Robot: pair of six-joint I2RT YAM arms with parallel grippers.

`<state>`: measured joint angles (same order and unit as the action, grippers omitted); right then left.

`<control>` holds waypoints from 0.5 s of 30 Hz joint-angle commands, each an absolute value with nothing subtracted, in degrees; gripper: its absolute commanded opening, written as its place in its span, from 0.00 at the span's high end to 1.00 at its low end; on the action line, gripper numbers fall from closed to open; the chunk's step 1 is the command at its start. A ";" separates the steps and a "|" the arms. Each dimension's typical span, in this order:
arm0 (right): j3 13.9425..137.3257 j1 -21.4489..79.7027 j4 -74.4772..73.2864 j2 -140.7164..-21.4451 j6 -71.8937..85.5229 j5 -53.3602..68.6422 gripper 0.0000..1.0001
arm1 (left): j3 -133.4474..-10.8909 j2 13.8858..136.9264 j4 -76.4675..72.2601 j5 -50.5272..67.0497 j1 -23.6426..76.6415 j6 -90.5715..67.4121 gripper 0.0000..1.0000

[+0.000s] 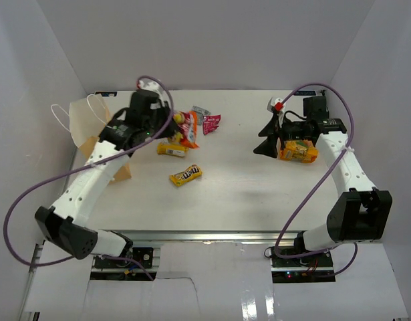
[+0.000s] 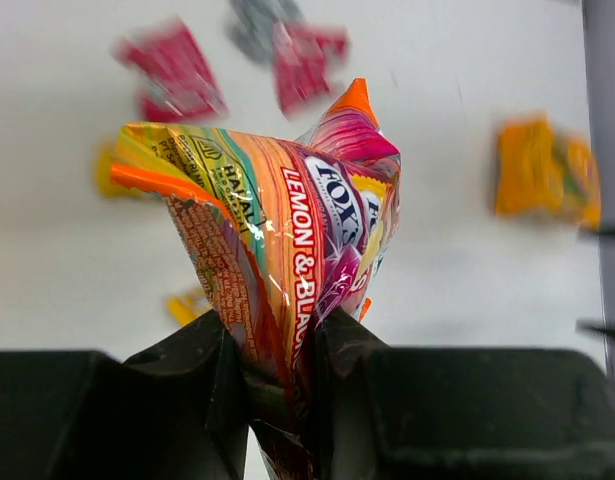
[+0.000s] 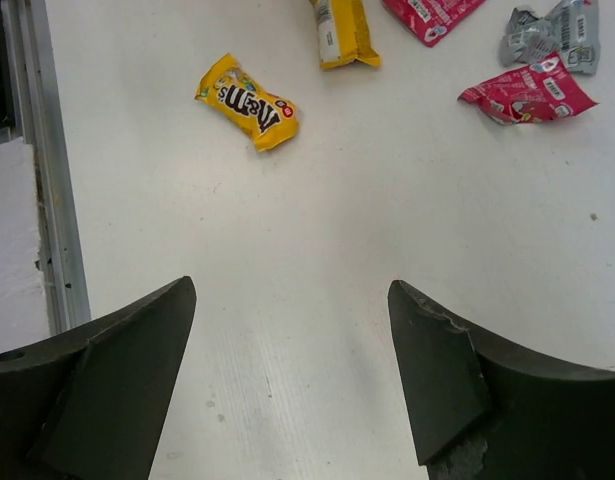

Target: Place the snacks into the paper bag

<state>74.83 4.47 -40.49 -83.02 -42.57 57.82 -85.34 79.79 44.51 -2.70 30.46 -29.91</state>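
My left gripper [image 1: 172, 129] is shut on the lower end of the large orange-pink candy bag [image 1: 187, 131] and holds it above the table; in the left wrist view the bag [image 2: 287, 220] stands up between the fingers [image 2: 212, 365]. The tan paper bag [image 1: 87, 124] with white cord handles lies at the far left, partly hidden by my left arm. My right gripper [image 1: 264, 139] is open and empty over bare table [image 3: 292, 330]. An orange pouch [image 1: 299, 151] lies beside the right wrist. A yellow M&M's packet [image 1: 185, 175] lies mid-table.
A second yellow packet [image 1: 170, 149] lies under the held bag. A red wrapper [image 1: 211, 122] and a grey wrapper [image 1: 200, 111] lie behind it, also in the right wrist view, red [image 3: 527, 95] and grey [image 3: 549, 30]. White walls enclose the table.
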 commanded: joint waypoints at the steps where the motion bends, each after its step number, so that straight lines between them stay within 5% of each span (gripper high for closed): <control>1: 73.39 4.57 -40.17 -82.44 -43.24 59.32 0.17 | -94.90 73.56 52.45 -15.36 24.09 -25.86 0.85; 9: 72.25 4.48 -39.90 -83.76 -43.24 60.03 0.17 | -117.04 80.85 56.69 -32.06 10.83 -17.58 0.85; 15: 70.32 4.13 -39.81 -83.67 -43.77 60.82 0.17 | -121.46 83.93 52.75 -37.44 4.58 -16.35 0.85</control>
<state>71.16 4.51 -40.40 -83.77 -42.65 58.63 -119.28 83.24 54.41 -32.47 6.66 -18.44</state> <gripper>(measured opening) 0.831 0.336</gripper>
